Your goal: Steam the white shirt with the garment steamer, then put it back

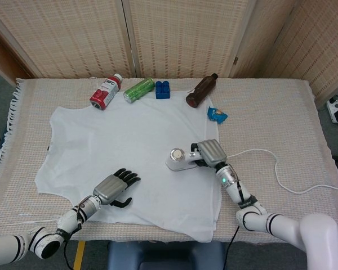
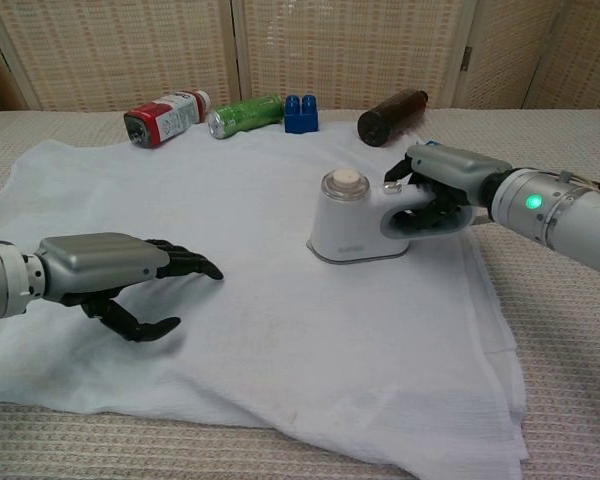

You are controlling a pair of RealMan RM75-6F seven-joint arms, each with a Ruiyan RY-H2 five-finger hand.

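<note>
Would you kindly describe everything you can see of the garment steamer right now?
The garment steamer is a small white unit, plastic by its look, with a round pale cap on top and a loop handle on its right. It stands upright on the white shirt, toward the cloth's right side. The right hand grips the handle, fingers through the loop. A white cord trails off across the table.
</note>
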